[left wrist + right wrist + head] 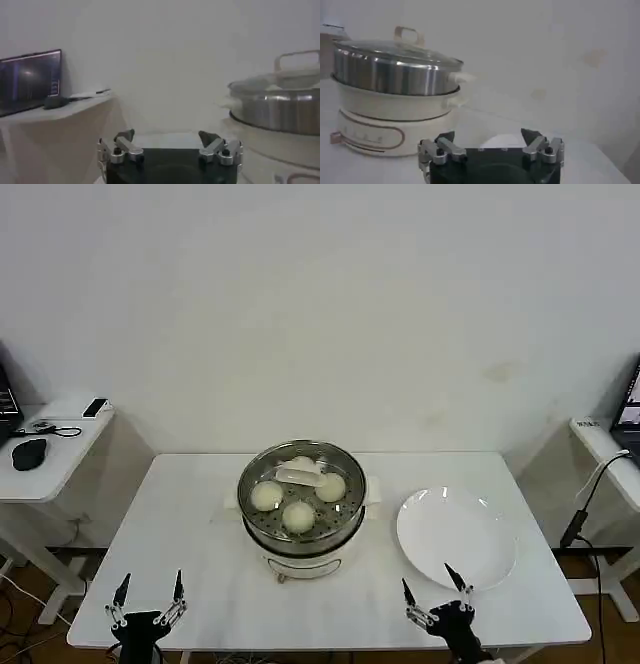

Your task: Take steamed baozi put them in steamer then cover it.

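Buns, the steamed baozi (299,514), are sitting inside the steamer (300,546) at the middle of the table (190,524), and we are seeing them through the cover (300,476), which is resting on the pot's rim with its pale handle upward. We are holding both arms raised at the table's near edge: the left gripper (149,589) with its fingers spread and holding nothing, the right gripper (436,584) likewise parted and empty, just beside the bare white plate (455,536). We are judging the task as hardly begun. What we are worrying about now is a careless move: the right gripper is raised near the plate's rim and could, if lowered, nudge it toward the table edge, and any swing inward could knock the lid askew on the pot.
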Tool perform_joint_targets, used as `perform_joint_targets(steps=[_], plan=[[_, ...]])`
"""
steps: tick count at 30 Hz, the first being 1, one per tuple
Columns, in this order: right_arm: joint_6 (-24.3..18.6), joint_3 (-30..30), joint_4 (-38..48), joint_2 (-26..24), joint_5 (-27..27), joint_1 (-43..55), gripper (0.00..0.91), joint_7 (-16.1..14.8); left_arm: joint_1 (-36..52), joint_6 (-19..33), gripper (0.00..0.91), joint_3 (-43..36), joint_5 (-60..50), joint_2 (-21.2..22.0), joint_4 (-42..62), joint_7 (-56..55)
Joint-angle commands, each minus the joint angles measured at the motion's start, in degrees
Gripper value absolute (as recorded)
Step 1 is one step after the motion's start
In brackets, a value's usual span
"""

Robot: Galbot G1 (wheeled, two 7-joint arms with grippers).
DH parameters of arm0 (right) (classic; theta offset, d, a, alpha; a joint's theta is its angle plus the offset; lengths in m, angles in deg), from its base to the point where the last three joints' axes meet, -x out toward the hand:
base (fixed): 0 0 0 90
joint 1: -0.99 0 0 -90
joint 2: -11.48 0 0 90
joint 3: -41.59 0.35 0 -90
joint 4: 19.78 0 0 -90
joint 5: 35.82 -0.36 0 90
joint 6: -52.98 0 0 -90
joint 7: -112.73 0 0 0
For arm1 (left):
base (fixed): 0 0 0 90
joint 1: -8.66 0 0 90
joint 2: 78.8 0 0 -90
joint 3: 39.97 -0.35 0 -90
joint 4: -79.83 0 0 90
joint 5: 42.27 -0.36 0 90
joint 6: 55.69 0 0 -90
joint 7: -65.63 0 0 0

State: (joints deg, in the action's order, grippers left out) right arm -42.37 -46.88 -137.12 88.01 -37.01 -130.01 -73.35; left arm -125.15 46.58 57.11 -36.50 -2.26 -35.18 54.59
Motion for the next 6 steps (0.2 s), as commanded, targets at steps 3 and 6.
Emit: perform_joint_targets(steps=[3,6], plan=[[1.73,-0.85,-1.02,-2.98,-5.48,-0.64,0.907,0.15,-0.78,-0.86,0.907,0.22,-1.56,0.23,0.59,0.64],[1.69,-0.68,-0.64,-2.93,-5.59,-0.39,0.907,0.29,-1.03,-1.86,0.907,0.33,-1.69,-0.24,0.66,1.17]])
